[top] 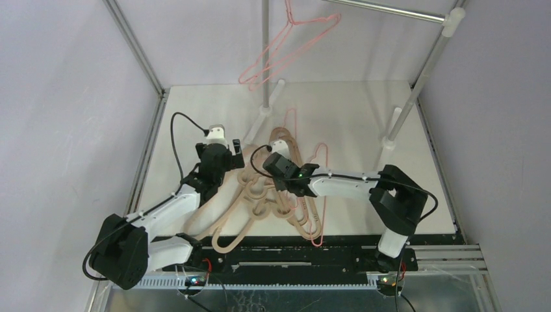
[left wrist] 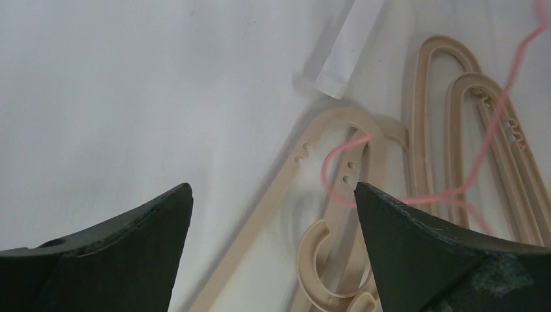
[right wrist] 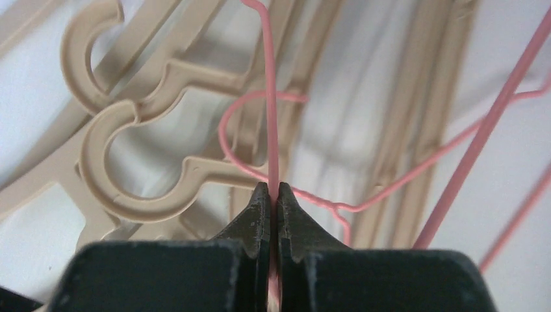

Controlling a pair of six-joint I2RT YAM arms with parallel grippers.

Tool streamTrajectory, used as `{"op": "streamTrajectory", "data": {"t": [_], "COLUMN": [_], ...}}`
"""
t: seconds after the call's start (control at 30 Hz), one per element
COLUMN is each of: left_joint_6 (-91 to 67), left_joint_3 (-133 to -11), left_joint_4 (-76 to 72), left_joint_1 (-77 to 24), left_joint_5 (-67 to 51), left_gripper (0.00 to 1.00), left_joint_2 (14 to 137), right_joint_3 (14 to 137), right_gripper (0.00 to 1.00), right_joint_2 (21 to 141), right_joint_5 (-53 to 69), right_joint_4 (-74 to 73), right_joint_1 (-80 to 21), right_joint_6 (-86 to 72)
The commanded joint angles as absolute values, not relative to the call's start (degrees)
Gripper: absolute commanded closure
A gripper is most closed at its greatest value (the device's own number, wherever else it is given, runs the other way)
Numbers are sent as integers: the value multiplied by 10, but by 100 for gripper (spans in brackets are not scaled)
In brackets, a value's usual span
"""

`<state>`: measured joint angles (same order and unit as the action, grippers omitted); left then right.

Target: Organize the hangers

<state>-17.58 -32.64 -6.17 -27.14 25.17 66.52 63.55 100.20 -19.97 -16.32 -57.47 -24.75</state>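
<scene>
The right gripper (right wrist: 273, 195) is pinched shut on a thin pink wire (right wrist: 271, 117), part of a pink hanger lying in the pile. The wire runs straight up out of the closed tips. Behind it a loop of the same pink wire curls over the beige hangers (right wrist: 130, 162), whose open hooks lie to the left of the tips. More pink wire slants across on the right side of that view.

The pile sits around the middle of the table (top: 364, 123) and spreads toward the near edge. Thick beige hangers overlap each other there, with pink wire threaded among them. One long pink strand (top: 320, 195) runs down the right side of the pile almost to the near edge. I cannot tell how many pink hangers are in the tangle.

The left gripper (left wrist: 273, 188) hangs just left of the pile with its jaws spread wide and nothing between them. Below it lie bare tabletop, the ends of a few beige hangers and a curl of pink wire. The white foot of a rack pole (left wrist: 344, 52) stands just beyond them.

At the far edge, two pink hangers are up off the table, dangling tilted beside the upright pole, near the rail (top: 390, 10).
</scene>
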Motion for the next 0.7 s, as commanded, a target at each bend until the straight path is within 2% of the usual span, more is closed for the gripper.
{"op": "streamTrajectory", "data": {"t": [0.0,0.33,0.67], "left_joint_6": [-183,-182,-181], "left_joint_3": [-337,-338,-342], "left_joint_4": [-75,-74,-76], "left_joint_1": [-273,-273,-274], "left_joint_5": [259,259,258], "left_gripper": [0,0,1], "left_joint_2": [649,655,667], "right_joint_3": [631,568,543], "right_gripper": [100,100,100], "right_joint_2": [943,807,555], "right_joint_5": [-313,-361,-195], "right_joint_4": [-159,-184,-119], "right_joint_1": [-563,-530,-417], "right_joint_6": [-245,-257,-245]}}
